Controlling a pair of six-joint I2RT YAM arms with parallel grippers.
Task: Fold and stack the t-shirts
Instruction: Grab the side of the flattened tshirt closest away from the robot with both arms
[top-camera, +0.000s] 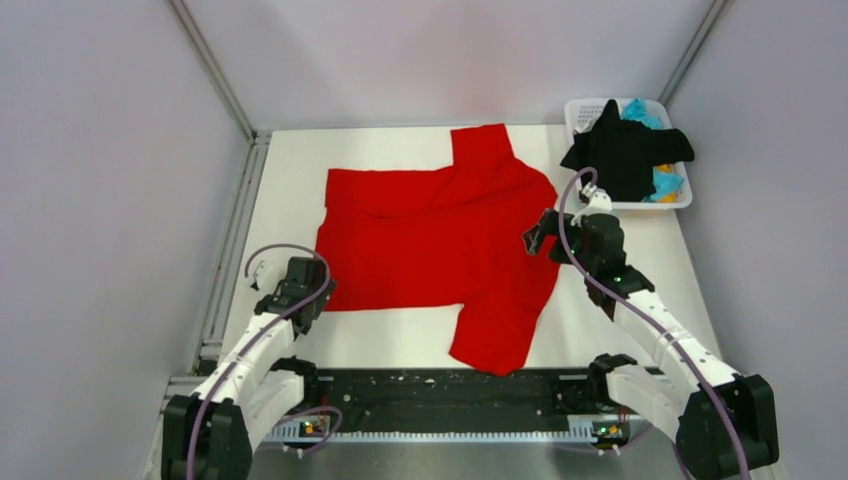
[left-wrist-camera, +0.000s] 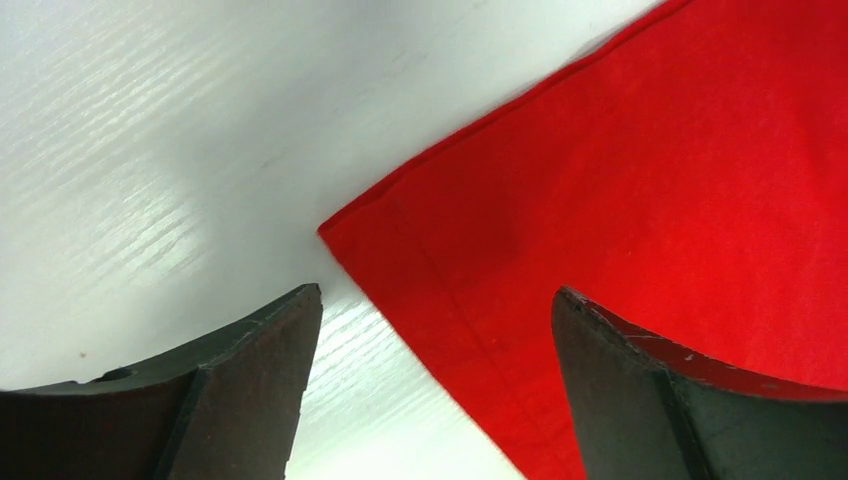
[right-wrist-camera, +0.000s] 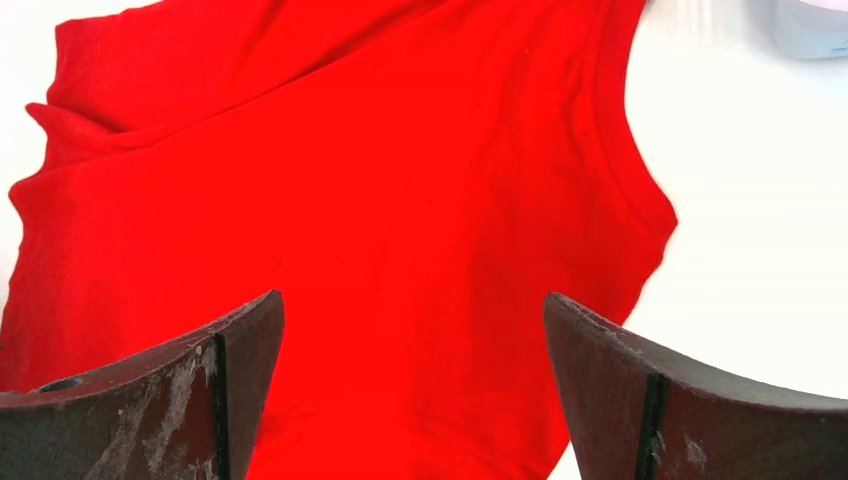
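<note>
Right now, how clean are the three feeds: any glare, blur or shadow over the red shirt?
Top view: even light, sharp, shirt strongly saturated. Left wrist: fingers dark and soft-edged, a shadow on the table by the shirt corner. Right wrist: table blown out white, folds readable.

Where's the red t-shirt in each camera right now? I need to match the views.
Top external: red t-shirt spread out mid-table.
Left wrist: red t-shirt fills the right side, hem corner near centre.
Right wrist: red t-shirt covers most of the frame, neckline at right.
Shared landmark: the white table around it.
</note>
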